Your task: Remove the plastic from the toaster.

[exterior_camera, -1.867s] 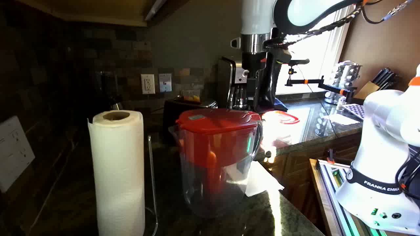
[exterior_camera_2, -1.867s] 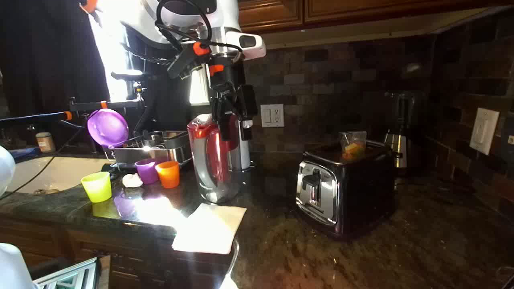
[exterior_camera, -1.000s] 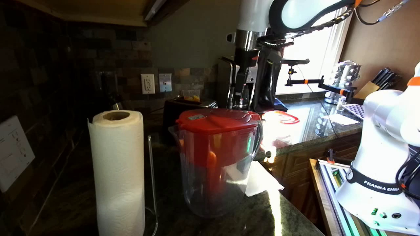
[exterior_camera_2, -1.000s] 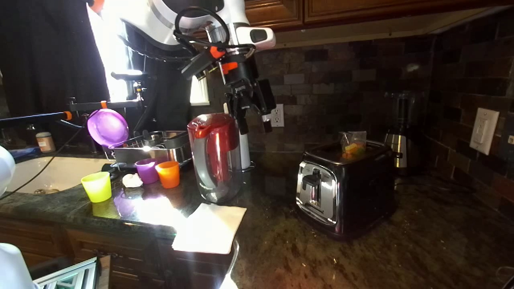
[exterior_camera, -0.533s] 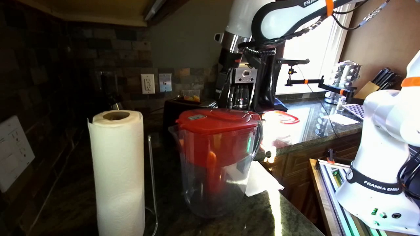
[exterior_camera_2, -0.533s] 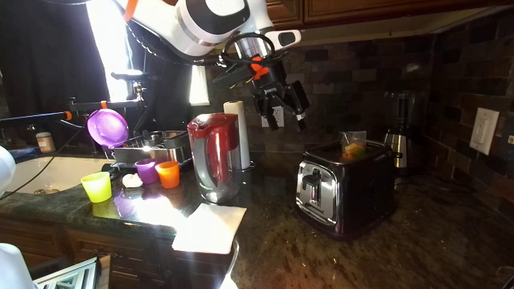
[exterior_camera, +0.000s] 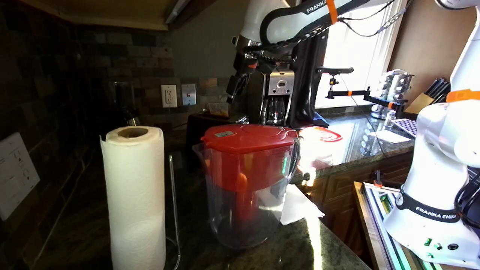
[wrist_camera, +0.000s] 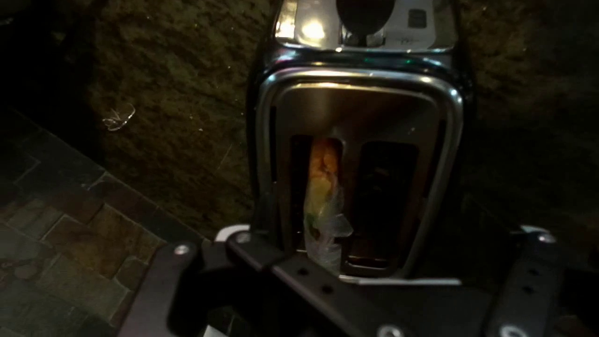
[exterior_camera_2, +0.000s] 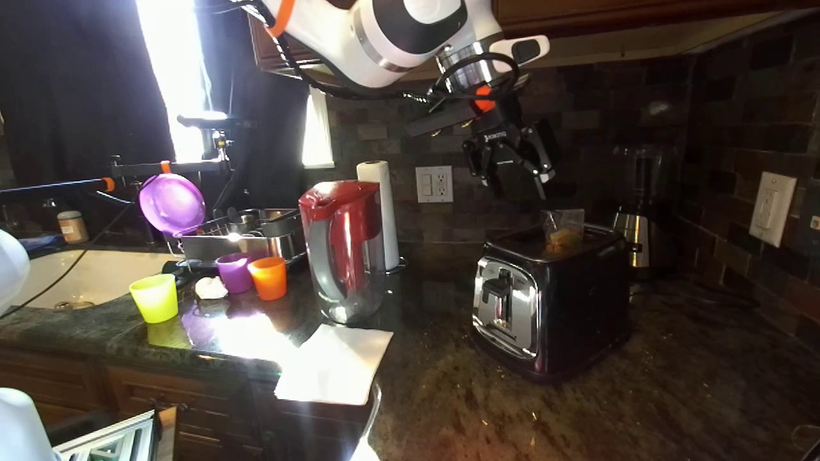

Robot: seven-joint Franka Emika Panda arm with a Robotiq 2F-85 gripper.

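Note:
The plastic is a small clear bag with orange and yellow contents. It stands in a slot of the black and chrome toaster, its top above the rim. In an exterior view the plastic shows small on the dark toaster. In the wrist view the plastic lies along the left slot of the toaster; the other slot looks dark. My gripper is open, tilted, above and to the left of the plastic, not touching it. In the wrist view my gripper's fingers are wide apart.
A red-lidded pitcher and a paper-towel roll stand left of the toaster. A white sheet lies near the counter edge. A blender stands behind the toaster. A coffee maker is near the gripper. A cabinet overhangs above.
The arm has moved from above the pitcher toward the toaster, and the gripper has tilted. Its fingers stay open. The plastic and toaster have not moved.

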